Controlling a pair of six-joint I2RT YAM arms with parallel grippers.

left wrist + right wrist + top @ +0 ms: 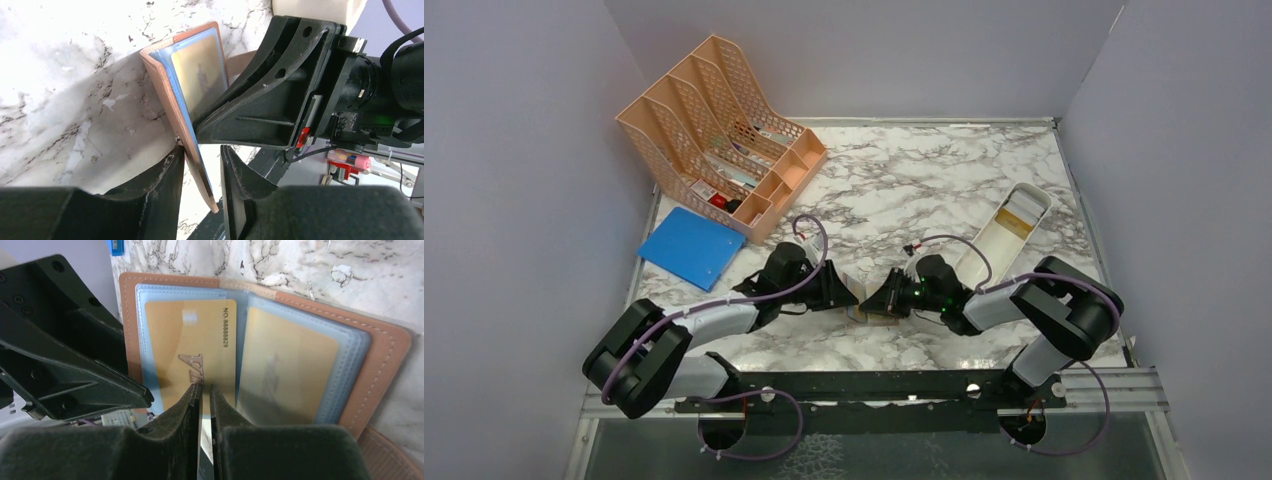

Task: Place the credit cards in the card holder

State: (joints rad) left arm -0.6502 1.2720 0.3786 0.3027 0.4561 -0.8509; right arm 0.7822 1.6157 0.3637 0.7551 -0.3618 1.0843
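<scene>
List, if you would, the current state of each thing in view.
card holder, open, upright between the grippers.
numbered gold card, in a clear pocket, lower edge pinched.
second gold card, seated in the other pocket.
left gripper, open, jaws astride the holder's cover.
right gripper, shut on the numbered gold card.
white tray, flat, pale cards at its far end.
blue folder, closed, flat.
peach organiser, upright, holding oddments.
</scene>
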